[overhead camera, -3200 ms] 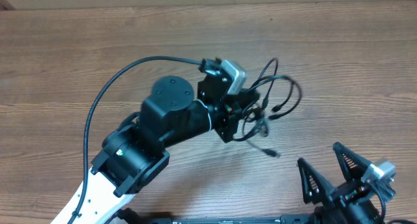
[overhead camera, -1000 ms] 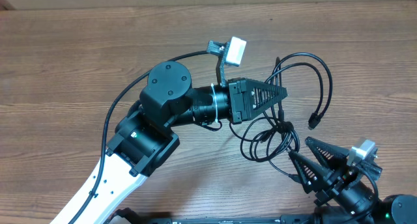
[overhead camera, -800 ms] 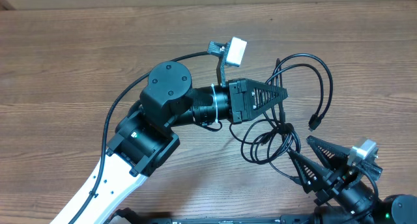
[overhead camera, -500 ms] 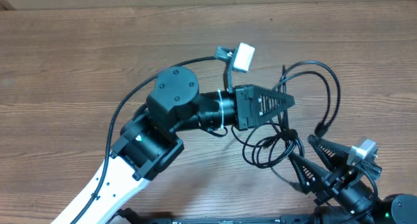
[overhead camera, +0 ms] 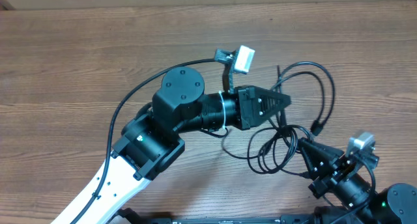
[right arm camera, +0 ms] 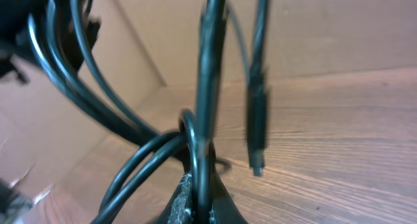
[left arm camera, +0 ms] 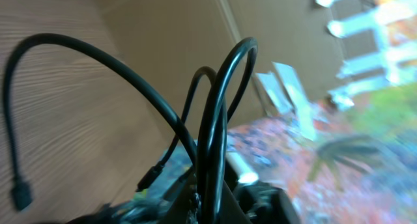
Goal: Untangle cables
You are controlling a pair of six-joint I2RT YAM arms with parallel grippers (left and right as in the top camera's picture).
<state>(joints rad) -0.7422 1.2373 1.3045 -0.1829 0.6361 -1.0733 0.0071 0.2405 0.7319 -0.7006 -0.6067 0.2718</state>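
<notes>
Since half a second back, swung the right gripper [overhead camera: 306, 148] in from the lower right and narrowed it from a spread V to a near-closed wedge at the edge of the coils; left the left gripper [overhead camera: 285, 100] almost where it was, just above centre.

From the right wrist view, pinching one strand of the cables [overhead camera: 287, 128] between the fingertips at the bottom of the frame, with a loose plug [right arm camera: 256, 160] hanging just beside. From the left wrist view, likewise clamped on a strand that runs up out of the jaws, with two loops crossing above it.

Overhead, holding the bundle right of centre. One tall loop arching toward the upper right and ending in a small connector [overhead camera: 317, 128]. Several tighter coils stacked below it over the wooden table [overhead camera: 78, 48], between the two grippers.

Not untangled yet, by the look of it: loops overlapping, strands crossing near both grips, neither cord lying free by itself. Only gripped from two sides so far; drawing the cords apart and laying each out separately left to do.
</notes>
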